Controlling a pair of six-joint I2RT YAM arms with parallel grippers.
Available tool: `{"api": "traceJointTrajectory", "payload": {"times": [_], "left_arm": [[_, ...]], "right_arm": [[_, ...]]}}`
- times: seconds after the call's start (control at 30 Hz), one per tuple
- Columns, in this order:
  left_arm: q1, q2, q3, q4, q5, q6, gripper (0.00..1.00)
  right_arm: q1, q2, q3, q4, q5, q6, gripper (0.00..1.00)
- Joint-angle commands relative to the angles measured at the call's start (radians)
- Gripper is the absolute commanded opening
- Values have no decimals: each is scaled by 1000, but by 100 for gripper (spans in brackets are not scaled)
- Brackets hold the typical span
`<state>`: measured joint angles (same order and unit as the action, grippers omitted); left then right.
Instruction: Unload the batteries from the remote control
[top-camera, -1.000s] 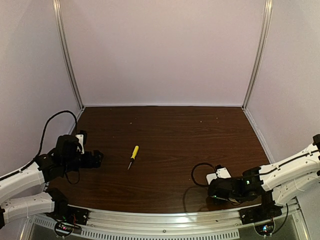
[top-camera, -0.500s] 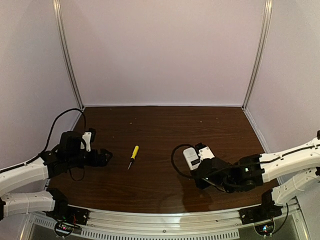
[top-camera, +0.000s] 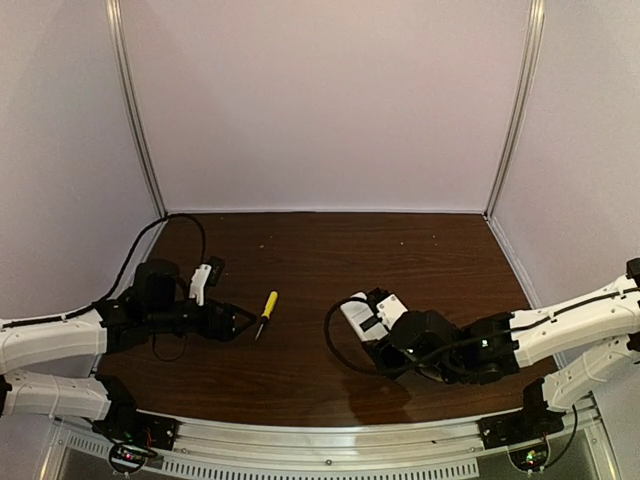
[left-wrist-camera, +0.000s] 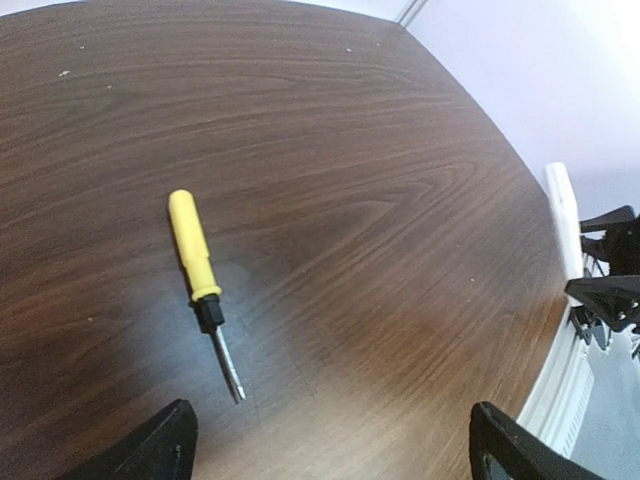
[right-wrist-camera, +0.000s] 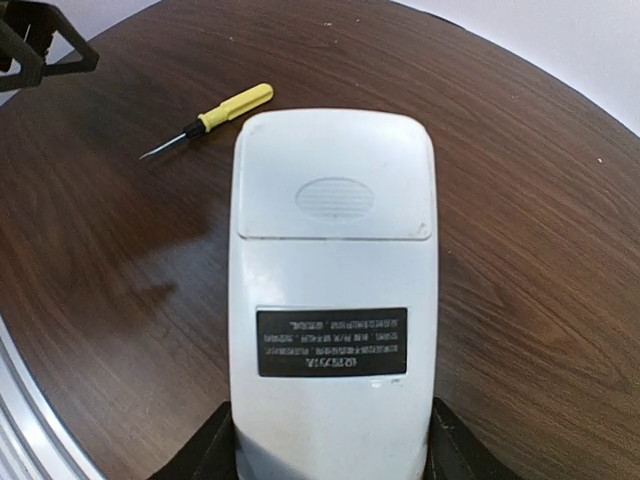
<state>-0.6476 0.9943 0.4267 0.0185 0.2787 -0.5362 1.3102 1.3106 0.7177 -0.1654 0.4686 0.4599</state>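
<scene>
My right gripper (right-wrist-camera: 330, 450) is shut on the near end of the remote control (right-wrist-camera: 333, 300) and holds it back side up. The back shows a black label and a closed battery cover (right-wrist-camera: 333, 180) at the far end. The batteries are hidden inside. In the top view the remote (top-camera: 354, 312) sits right of centre in my right gripper (top-camera: 372, 330). My left gripper (top-camera: 240, 322) is open and empty, low over the table just left of the yellow-handled screwdriver (top-camera: 266, 311). In the left wrist view the gripper (left-wrist-camera: 335, 450) has the screwdriver's tip (left-wrist-camera: 232, 385) near its left finger.
The screwdriver (right-wrist-camera: 225, 108) lies on the brown table (top-camera: 330, 260), ahead and left of the remote. Pale walls close the table at the back and both sides. A metal rail (top-camera: 320, 440) runs along the near edge.
My right arm has carried the remote from the near right corner leftward toward the middle. My left gripper has moved right, up to the screwdriver.
</scene>
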Motion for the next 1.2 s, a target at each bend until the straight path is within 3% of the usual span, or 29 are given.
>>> {"api": "traceJointTrajectory", "payload": {"times": [0.0, 0.1, 0.47, 0.9, 1.17], "left_arm": [[-54, -48, 10, 38, 52, -20, 96], [-92, -87, 2, 20, 41, -41, 96], [-134, -58, 6, 76, 96, -75, 96], [-319, 246, 170, 218, 137, -55, 94], [-344, 392, 210, 342, 229, -120, 93]], "right_arm": [[-4, -35, -58, 144, -189, -105, 28], [14, -33, -63, 162, -288, -158, 25], [52, -18, -64, 217, -299, -294, 22], [86, 27, -119, 282, -204, -347, 17], [123, 37, -116, 267, -180, -372, 15]]}}
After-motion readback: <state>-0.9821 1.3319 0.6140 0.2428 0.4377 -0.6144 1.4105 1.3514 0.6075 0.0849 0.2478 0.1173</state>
